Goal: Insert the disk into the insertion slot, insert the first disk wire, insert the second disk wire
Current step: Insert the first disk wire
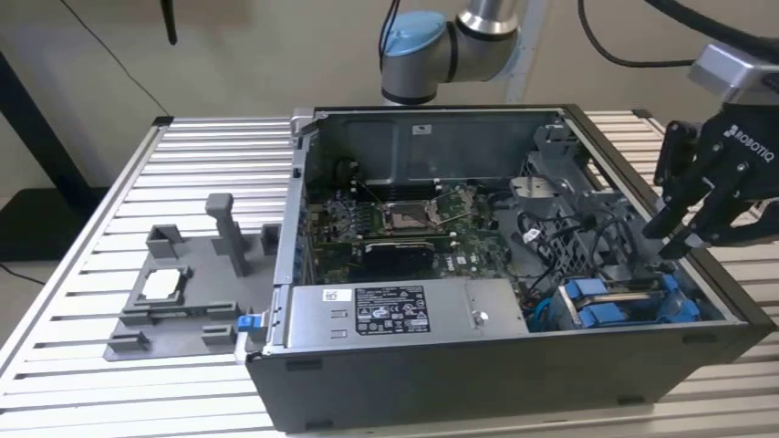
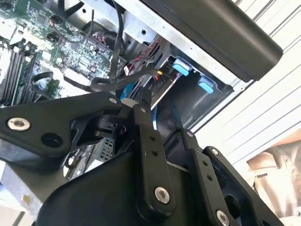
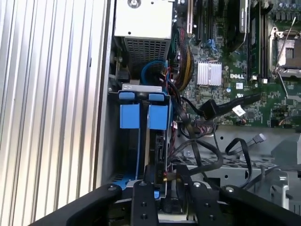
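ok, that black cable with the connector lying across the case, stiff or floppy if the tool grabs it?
Likely floppy: the black cable is thin and flat and bends along its run. Probably light; its connector looks unplugged, so it may swing when lifted. Pushed, it would probably flex into the neighbouring wires rather than slide.

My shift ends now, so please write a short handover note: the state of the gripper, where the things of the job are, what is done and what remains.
Gripper: hangs over the open computer case at the exterior view's right, just above the insertion slot. It is part open and holds nothing.
Slot: blue tabs stand in it. I cannot tell if the disk sits between them.
Wires: a black cable lies over the motherboard with its connector free.
Done: nothing I can confirm.
Left: that cable looks unplugged; both wires are unconfirmed.
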{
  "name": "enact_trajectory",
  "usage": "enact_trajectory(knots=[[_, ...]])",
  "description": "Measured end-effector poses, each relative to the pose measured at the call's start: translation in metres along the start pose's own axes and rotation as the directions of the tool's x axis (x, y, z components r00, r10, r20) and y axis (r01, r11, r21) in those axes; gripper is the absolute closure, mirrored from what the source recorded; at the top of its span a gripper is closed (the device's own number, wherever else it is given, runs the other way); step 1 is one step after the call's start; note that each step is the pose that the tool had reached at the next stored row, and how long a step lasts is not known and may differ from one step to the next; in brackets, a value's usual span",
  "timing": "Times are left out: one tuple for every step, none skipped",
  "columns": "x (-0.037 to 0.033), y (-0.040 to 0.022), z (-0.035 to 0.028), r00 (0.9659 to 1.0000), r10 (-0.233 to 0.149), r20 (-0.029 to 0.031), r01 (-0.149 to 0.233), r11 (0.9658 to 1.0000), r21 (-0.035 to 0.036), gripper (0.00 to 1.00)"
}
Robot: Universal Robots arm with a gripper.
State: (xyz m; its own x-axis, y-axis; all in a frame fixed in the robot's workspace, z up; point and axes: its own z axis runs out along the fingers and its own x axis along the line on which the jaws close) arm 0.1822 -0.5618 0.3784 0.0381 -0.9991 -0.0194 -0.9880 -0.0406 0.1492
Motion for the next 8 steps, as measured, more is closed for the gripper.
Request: enact_trajectory(knots=[[-0.0001,0.0009,-0.0040,1.0000,0.000,0.0000,0.000,1.0000,0.0000,0.67],[-0.0002,0.0017,-0.0088,1.0000,0.000,0.0003,0.000,1.0000,0.0000,0.67],[-0.0003,0.0026,-0.0130,1.0000,0.000,0.0007,0.000,1.0000,0.0000,0.67],[-0.0003,0.0034,-0.0169,1.0000,0.000,0.0006,0.000,1.0000,0.0001,0.67],[-0.0005,0.0043,-0.0210,1.0000,0.000,0.0006,0.000,1.0000,0.0001,0.67],[-0.0005,0.0053,-0.0253,1.0000,0.000,0.0006,0.000,1.0000,0.0001,0.67],[-0.0006,0.0062,-0.0289,1.0000,0.000,0.0005,0.000,1.0000,0.0001,0.67],[-0.0007,0.0072,-0.0322,1.0000,0.000,0.0010,0.000,1.0000,0.0001,0.67]])
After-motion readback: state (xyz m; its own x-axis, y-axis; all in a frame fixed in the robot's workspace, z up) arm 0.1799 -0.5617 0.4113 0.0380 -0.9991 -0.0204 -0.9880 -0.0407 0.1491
